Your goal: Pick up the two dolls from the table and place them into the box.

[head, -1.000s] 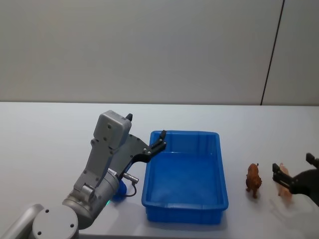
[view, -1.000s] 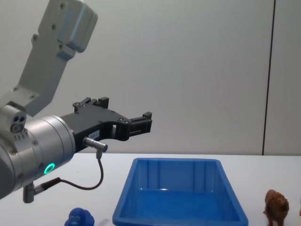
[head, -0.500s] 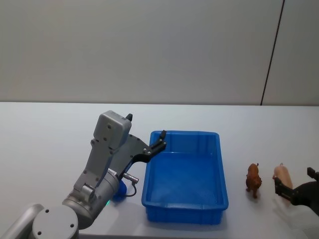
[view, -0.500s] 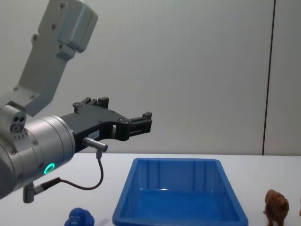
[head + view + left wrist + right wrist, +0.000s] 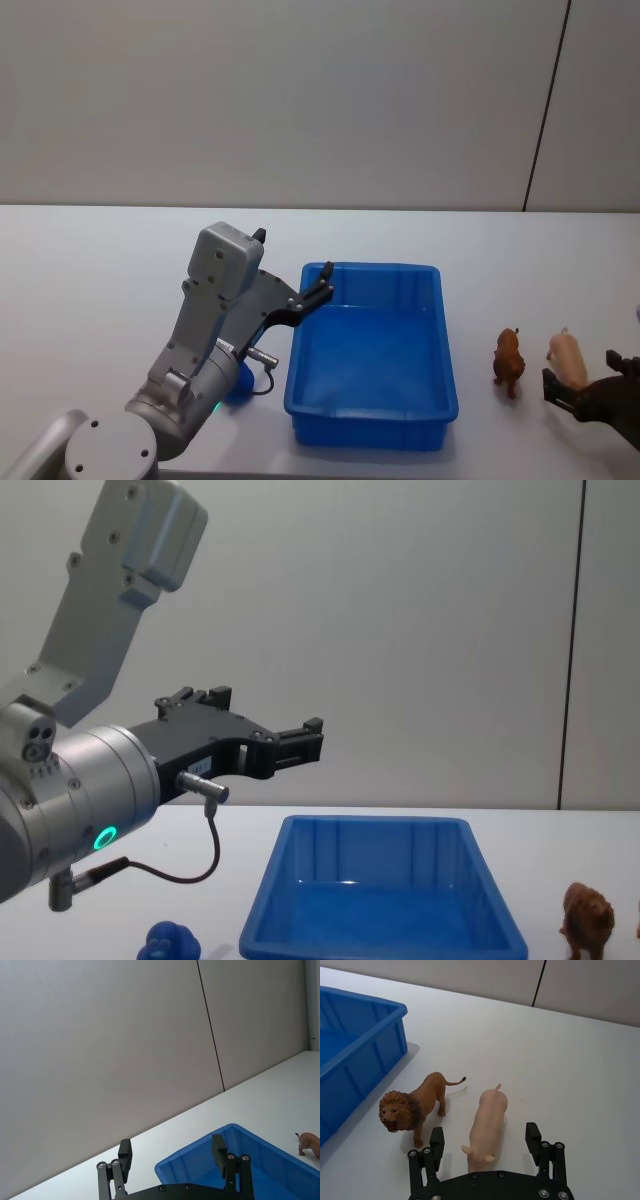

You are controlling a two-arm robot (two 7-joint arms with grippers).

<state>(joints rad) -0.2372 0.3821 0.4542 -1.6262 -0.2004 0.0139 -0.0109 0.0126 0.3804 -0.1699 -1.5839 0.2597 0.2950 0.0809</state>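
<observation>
The blue box point(image 5: 370, 268) stands mid-table, empty. To its right stand a brown lion doll point(image 5: 509, 362) and a pale pink pig doll point(image 5: 568, 358). My right gripper point(image 5: 583, 373) is open just on the near side of the pig. In the right wrist view the pig's point(image 5: 489, 1115) near end lies between the spread fingers of the right gripper point(image 5: 485, 1131), beside the lion point(image 5: 415, 1105). My left gripper point(image 5: 294, 253) hangs open above the box's left rim. A rounded blue doll point(image 5: 170, 943) sits on the table left of the box, under the left arm.
The white table point(image 5: 100, 280) runs back to a plain grey wall. The left arm's grey housing point(image 5: 222, 262) rises beside the box's left wall. Bare table lies behind the box and to the far left.
My right gripper has come down, still open, to just above the table by the pink pig, which stays on the table. The left arm has not moved.
</observation>
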